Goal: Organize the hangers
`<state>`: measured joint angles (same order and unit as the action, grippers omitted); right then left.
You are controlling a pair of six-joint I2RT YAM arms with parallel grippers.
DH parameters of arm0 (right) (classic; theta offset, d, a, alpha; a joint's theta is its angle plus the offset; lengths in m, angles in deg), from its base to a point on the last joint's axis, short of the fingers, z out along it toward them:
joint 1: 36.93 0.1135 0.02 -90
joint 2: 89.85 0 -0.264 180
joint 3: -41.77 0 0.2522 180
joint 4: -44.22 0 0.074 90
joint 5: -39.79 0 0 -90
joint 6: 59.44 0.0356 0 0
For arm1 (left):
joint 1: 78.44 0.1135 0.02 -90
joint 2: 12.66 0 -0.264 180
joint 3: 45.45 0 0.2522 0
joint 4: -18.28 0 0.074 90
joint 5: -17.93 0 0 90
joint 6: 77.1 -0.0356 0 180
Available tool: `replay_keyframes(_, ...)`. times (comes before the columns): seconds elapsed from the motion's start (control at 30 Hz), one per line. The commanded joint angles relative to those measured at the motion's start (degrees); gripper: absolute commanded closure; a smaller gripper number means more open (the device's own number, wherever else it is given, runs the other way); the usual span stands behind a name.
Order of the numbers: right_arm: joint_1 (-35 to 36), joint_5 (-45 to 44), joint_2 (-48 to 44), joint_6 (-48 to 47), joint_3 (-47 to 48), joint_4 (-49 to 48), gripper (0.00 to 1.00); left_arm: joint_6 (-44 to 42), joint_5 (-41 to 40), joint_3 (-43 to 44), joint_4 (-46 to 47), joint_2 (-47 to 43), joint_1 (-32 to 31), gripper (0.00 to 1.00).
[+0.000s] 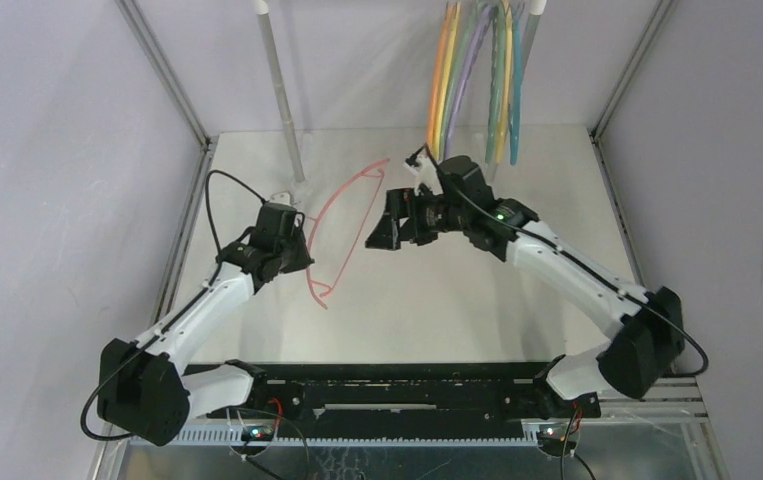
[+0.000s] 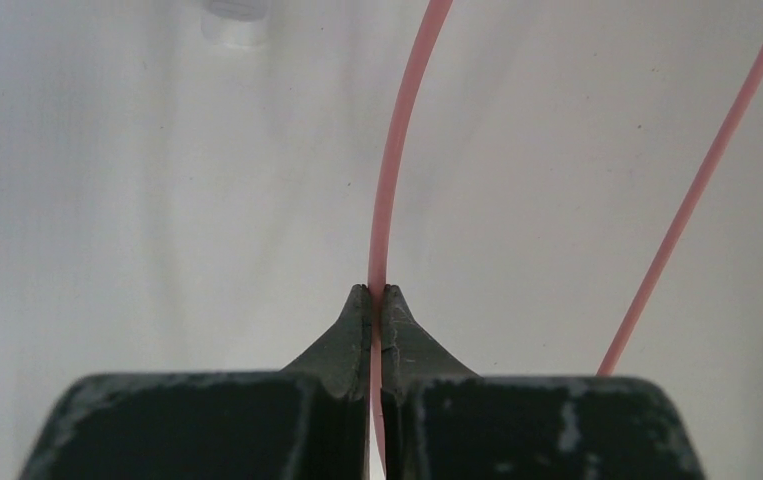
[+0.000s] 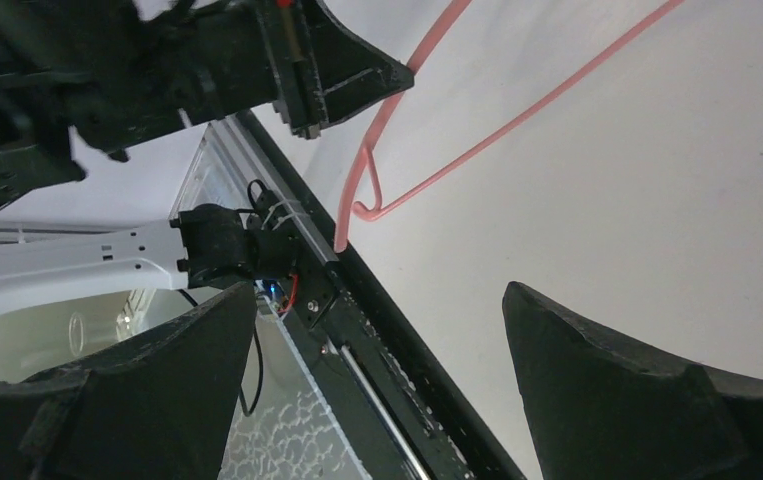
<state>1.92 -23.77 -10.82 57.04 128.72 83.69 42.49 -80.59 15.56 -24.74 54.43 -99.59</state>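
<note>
White table (image 1: 517, 300), pale grey walls (image 1: 57, 150). The left gripper (image 2: 377, 295) pinches pink hanger (image 2: 387, 180), clear above table. The right gripper (image 3: 372, 330) gapes wide nearby. Other hangers (image 1: 477, 80) dangle at back.

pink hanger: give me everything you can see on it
The pink hanger is a thin salmon frame, plastic by its look: a curved bar and a straighter bar meeting in a small notch at its near end. The left gripper has its jaws shut on the curved bar, over the table, left of centre. The right gripper is open, clear of it.
</note>
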Motion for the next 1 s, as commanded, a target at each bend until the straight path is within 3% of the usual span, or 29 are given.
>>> replay_keyframes(0.0,0.96,3.83,5.38,5.2,1.58,-8.66,0.0,2.92,1.54,0.39,4.63,-3.43,-0.27,1.0)
replay_keyframes(0.3,2.42,5.65,14.38,10.64,1.97,-15.84,0.0,5.39,1.79,2.3,2.99,-8.87,-0.29,1.0)
replay_keyframes(0.73,5.4,2.17,28.02,17.22,12.66,-20.79,0.0,8.0,0.82,-1.53,3.18,-14.3,-0.24,1.0)
replay_keyframes(0.83,6.22,0.17,29.54,18.59,14.33,-21.08,0.05,8.3,0.69,-1.99,3.77,-14.62,-0.26,1.0)
replay_keyframes(0.93,6.39,1.01,31.76,19.92,15.93,-22.05,0.34,8.6,0.78,-2.61,4.42,-15.0,-0.3,1.0)
replay_keyframes(0.97,6.15,2.82,32.59,21.48,15.97,-23.75,0.7,8.6,0.84,-2.81,4.51,-15.24,-0.24,1.0)
